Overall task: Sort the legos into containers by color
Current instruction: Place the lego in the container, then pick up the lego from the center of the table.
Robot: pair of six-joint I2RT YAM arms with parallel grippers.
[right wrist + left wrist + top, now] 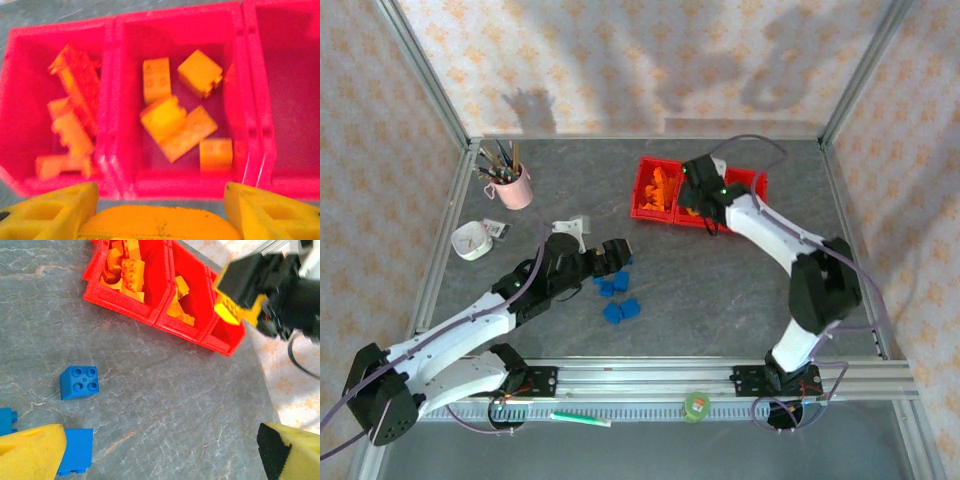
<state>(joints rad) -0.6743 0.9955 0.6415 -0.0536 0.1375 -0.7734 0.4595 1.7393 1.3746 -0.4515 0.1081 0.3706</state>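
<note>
The containers, three joined red bins (650, 214), stand at the back of the table. The left bin holds orange legos (70, 125), the middle one yellow legos (175, 120), and the right bin (295, 100) looks bare. My right gripper (160, 215) hovers over the middle bin, shut on a yellow lego (160, 226); the left wrist view shows that lego (227, 307) too. My left gripper (160, 455) is open over the table, with one blue lego (79, 382) ahead and another (75, 450) against its left finger (30, 452). Several blue legos (620, 310) lie mid-table.
A pink cup of pens (510, 183) and a white round object (472, 240) stand at the back left, with a small white piece (572, 230) near my left arm. A green roll (696, 405) and a green pen (582, 419) lie on the front rail.
</note>
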